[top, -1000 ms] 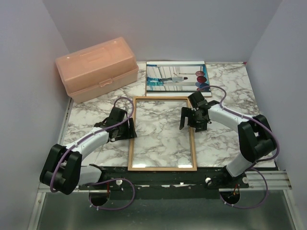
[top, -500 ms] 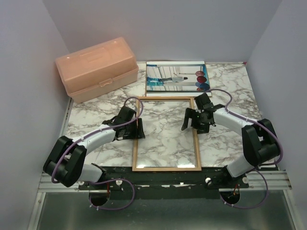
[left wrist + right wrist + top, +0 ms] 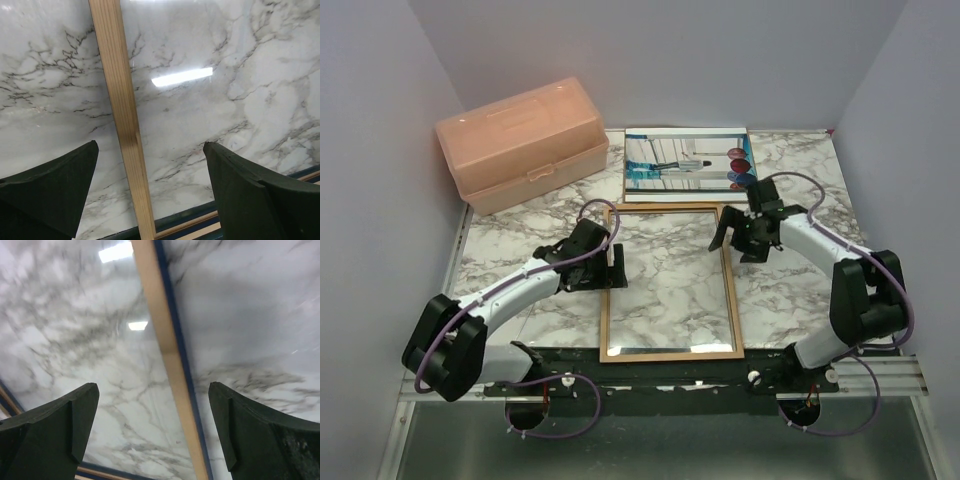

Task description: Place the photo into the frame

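Since a second ago, the frame (image 3: 670, 354) has slid a little toward 3 o'clock, the left gripper (image 3: 613, 268) has followed it inward, and the right gripper (image 3: 740, 235) has drawn back toward 1 o'clock. The frame lies flat in the middle of the marble table (image 3: 790, 170), wood face up, with the marble veins showing through its clear pane and nothing inside it. The photo (image 3: 685, 165) lies flat at 12 o'clock from the frame, just beyond its far rail, outside the frame. The left gripper sits at the frame's 9 o'clock rail with its jaws spread, one dark finger (image 3: 55, 190) on each side of the wooden strip and neither pressing it. The right gripper hangs over the frame's 2 o'clock corner, jaws likewise spread wide across the rail, where a thin navy edge shows beside the wood. At 10 o'clock from the frame, well apart, stands a peach box (image 3: 520, 140) with its lid shut; I cannot tell what it holds.
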Motion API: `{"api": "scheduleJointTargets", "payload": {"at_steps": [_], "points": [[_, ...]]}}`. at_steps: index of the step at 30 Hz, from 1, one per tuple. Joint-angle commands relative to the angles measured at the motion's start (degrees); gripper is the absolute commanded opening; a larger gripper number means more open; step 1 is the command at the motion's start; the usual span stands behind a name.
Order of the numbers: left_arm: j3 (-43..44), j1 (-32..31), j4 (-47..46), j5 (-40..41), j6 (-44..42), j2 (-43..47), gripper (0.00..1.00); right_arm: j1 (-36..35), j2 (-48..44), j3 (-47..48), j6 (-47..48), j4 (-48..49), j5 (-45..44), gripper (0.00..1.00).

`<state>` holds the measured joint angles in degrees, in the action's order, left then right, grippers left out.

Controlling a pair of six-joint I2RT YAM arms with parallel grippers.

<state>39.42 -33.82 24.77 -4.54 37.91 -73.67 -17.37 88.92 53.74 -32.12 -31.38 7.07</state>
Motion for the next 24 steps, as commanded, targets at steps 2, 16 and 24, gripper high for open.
{"api": "scheduleJointTargets", "payload": {"at_steps": [2, 16, 24], "points": [[5.02, 0.9, 3.29, 2.85, -1.43, 2.78, 0.91, 12.37, 2.36, 7.03, 2.48, 2.68, 7.74, 1.0], [1.39, 1.1, -1.41, -1.17, -1.61, 3.19, 0.91, 30.63, 21.37, 19.78, -11.71, 20.66, 25.85, 0.78], [-0.16, 1.14, -2.45, -1.53, -1.87, 2.43, 0.91, 30.72, 31.43, 27.92, -16.09, 24.78, 27.88, 0.62]]}}
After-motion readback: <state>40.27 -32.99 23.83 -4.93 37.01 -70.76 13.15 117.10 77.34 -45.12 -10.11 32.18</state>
